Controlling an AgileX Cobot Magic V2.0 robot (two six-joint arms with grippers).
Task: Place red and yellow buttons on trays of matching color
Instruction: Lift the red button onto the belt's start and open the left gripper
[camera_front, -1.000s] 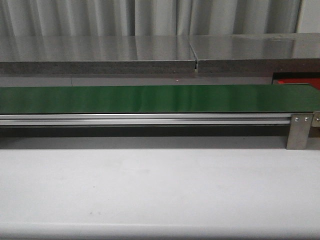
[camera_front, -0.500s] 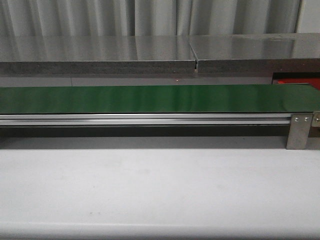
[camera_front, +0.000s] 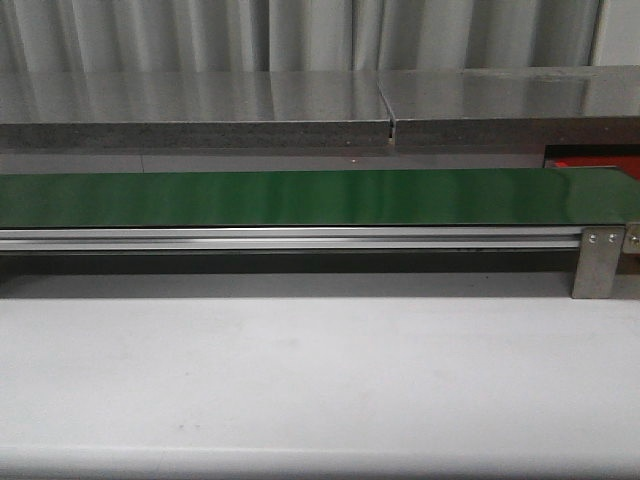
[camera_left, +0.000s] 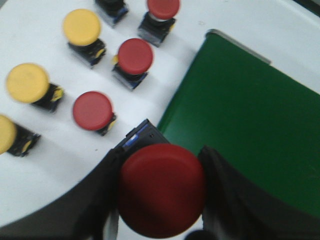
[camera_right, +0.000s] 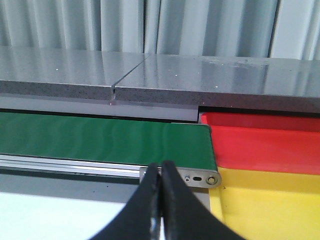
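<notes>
Left wrist view: left gripper (camera_left: 161, 200) clamps large round red push button (camera_left: 161, 196) beside green belt (camera_left: 250, 125); loose red (camera_left: 93, 110) and yellow buttons (camera_left: 81, 27) beyond. Right gripper (camera_right: 161, 200) closed, empty, near belt end; red tray (camera_right: 265, 145), yellow tray (camera_right: 270, 200) adjoin belt.

Green belt (camera_front: 300, 197): smooth, faint sheen, rubbery look. Rail (camera_front: 290, 238) along belt's front edge: brushed aluminium, bright; end bracket (camera_front: 598, 262) bare metal, screw heads showing. Table (camera_front: 320, 380): matt white, smooth. Held red button (camera_left: 161, 189): smooth plastic cap, dull gloss. Red tray (camera_right: 265, 142) and yellow tray (camera_right: 270, 200): glossy plastic. Left gripper (camera_left: 160, 200) fingers (camera_left: 225, 185): matt black.
</notes>
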